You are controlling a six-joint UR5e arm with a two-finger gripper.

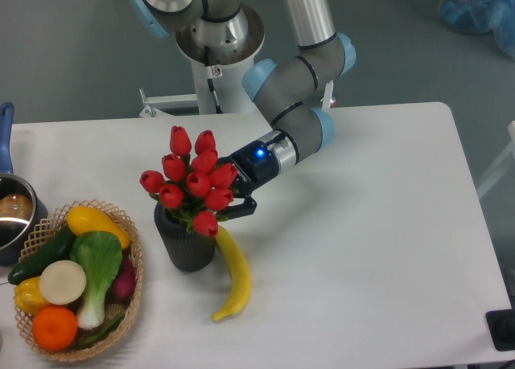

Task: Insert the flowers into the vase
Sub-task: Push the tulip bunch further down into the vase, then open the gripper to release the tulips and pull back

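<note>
The flowers (191, 178), a tight bunch of red tulip buds with green leaves, stand upright with their stems down in the vase (187, 242). The vase is a short dark ribbed cylinder on the table, left of centre. My gripper (226, 186) reaches in from the right, level with the buds. Its jaws stand apart. The lower finger (240, 209) shows just right of the lowest bud, and the upper finger is mostly hidden behind the buds. The stems are hidden inside the vase.
A yellow banana (234, 274) lies against the vase's right side. A wicker basket (133, 260) of fruit and vegetables stands at the front left. A blue-handled metal pot (11, 216) is at the left edge. The arm's base (217, 43) is behind the table.
</note>
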